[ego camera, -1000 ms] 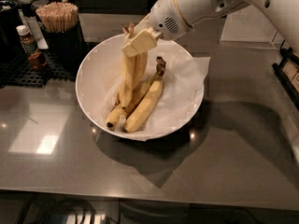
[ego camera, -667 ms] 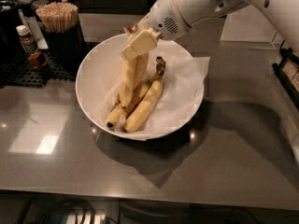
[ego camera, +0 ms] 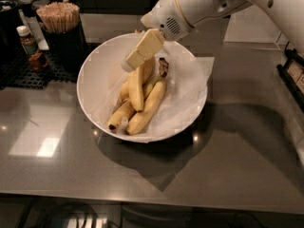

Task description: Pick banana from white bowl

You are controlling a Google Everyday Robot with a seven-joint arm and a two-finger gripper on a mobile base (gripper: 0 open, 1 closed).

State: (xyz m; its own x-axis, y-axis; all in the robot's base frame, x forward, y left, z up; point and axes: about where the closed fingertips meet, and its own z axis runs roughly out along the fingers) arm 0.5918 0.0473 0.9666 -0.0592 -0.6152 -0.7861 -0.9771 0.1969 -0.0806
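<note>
The white bowl [ego camera: 92,65] sits on the grey counter, lined with crinkled white paper [ego camera: 187,87]. Three bananas are in it. My gripper [ego camera: 135,63] reaches in from the upper right over the bowl's middle. Its cream fingers [ego camera: 144,48] are open at the upper end of one banana [ego camera: 135,87], which stands nearly upright with its lower tip over the others. Two more bananas [ego camera: 148,107] lie side by side on the paper beneath it. The upright banana's stem end is hidden by the fingers.
A dark holder of wooden sticks [ego camera: 59,15] and small bottles [ego camera: 27,39] stand on a black mat [ego camera: 26,68] at the back left. A white box [ego camera: 251,25] is at the back right. A dark rack [ego camera: 292,72] is at the right edge.
The gripper has opened, and the upright banana has shifted. The other two bananas lie as before.
</note>
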